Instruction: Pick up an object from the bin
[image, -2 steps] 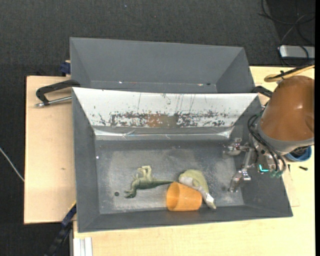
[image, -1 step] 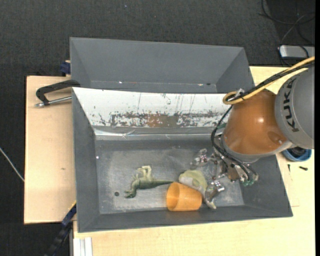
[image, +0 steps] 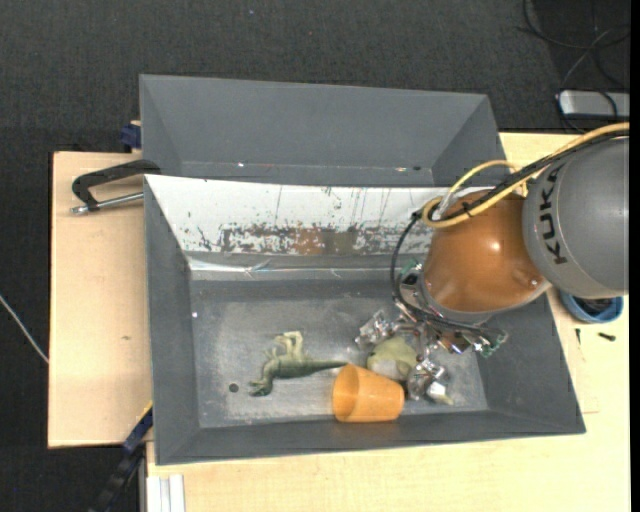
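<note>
Pale yellow-green lump (image: 390, 356), soft-looking and rounded, lies on the floor of the bin (image: 240, 335), right of centre and toward the near wall.

Gripper (image: 404, 354) is down at floor level directly over it. The arm (image: 590, 230) enters from the right, with its orange cover (image: 480, 262) just above the work spot.

Jaws: spread apart. Two shiny metal fingers (image: 378, 327) stand on opposite sides of the lump, one at its far-left side and one at its near-right side, with the lump between them. Not pinched together on it. Whether either pad touches the lump I cannot tell from where I stand. The lump sits on the floor, not lifted.

Neighbours:
- orange cup (image: 368, 394), on its side, just in front of the lump and close to the near-right finger; contact uncertain.
- green toy dinosaur (image: 288, 363), lying flat to the left of the lump, its tail pointing toward the cup, clear of the gripper.
</note>
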